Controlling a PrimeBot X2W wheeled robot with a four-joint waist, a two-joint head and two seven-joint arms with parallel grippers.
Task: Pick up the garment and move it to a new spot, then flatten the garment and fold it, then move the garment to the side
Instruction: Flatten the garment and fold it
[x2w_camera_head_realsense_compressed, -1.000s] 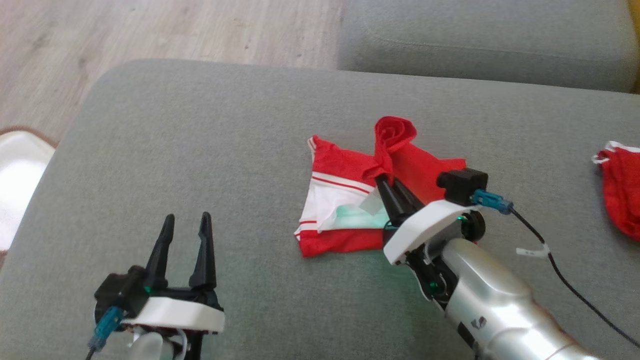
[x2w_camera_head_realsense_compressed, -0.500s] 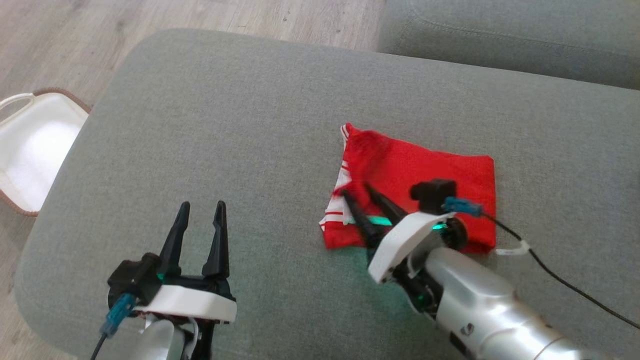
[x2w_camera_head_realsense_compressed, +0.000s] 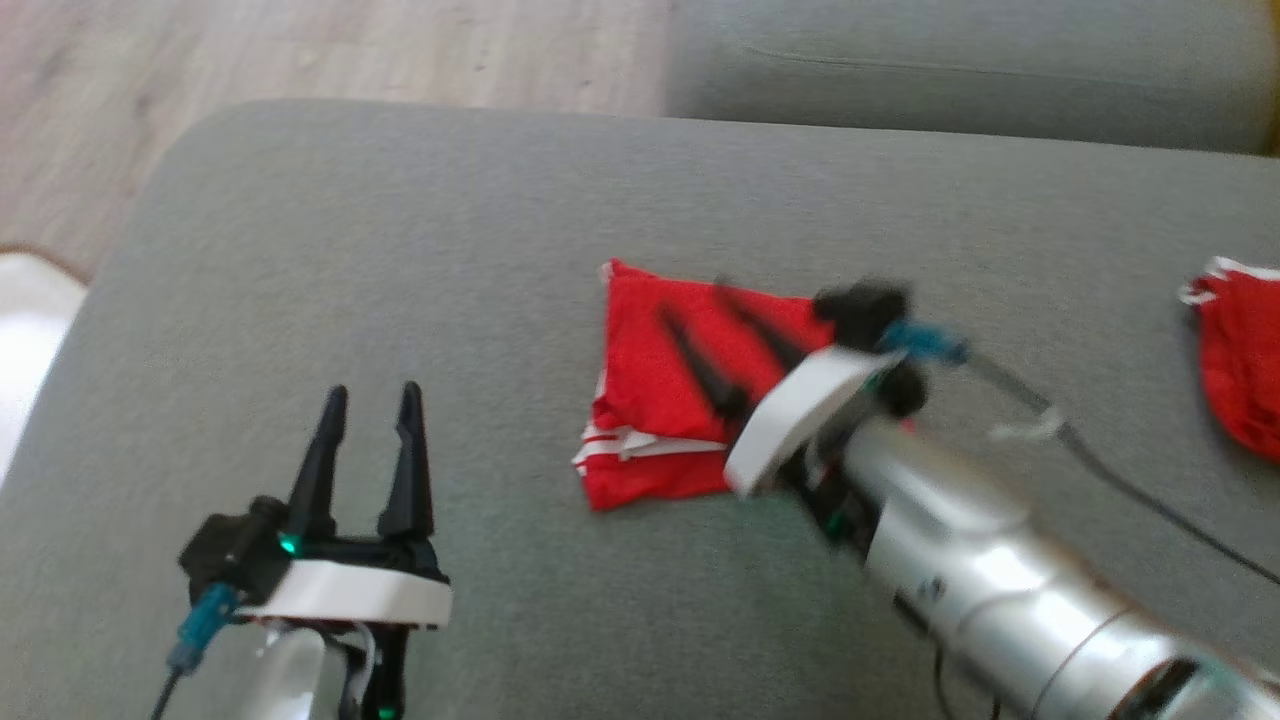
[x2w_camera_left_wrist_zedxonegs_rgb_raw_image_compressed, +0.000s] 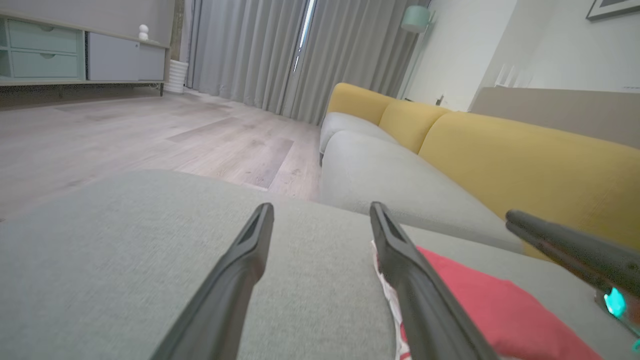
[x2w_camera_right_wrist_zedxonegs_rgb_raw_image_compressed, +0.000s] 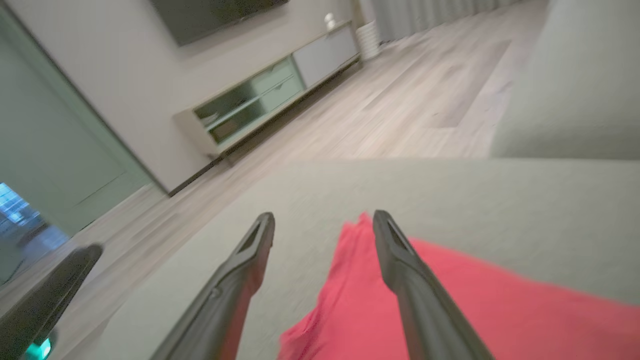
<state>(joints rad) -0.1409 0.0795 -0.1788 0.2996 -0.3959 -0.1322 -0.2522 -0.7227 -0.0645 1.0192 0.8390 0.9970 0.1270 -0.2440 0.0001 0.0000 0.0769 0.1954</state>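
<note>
The right gripper (x2w_camera_head_realsense_compressed: 693, 302), spread and empty, hovers over the folded red garment (x2w_camera_head_realsense_compressed: 635, 365) at the middle of the cushion (x2w_camera_head_realsense_compressed: 400, 230); the left gripper (x2w_camera_head_realsense_compressed: 372, 392), also spread, hangs near the front edge. Folding looks done, so the next move is to back away and leave the whole stack where it lies. There are two grippers and two garments, the second garment (x2w_camera_head_realsense_compressed: 1240, 370) lying at the right edge.

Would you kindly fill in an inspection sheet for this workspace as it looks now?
Surface: grey cushion, flat.
Job's things: red garment, folded, lying on the cushion, white striped edges showing at one side.
Clutter: second red garment at the cushion's right.
Grippers: left gripper open over bare cushion; right gripper open over the folded garment; neither holds anything.
Cables: black cable trailing from the right wrist across the cushion.
Surroundings: wooden floor, yellow sofa back, grey curtains.
</note>
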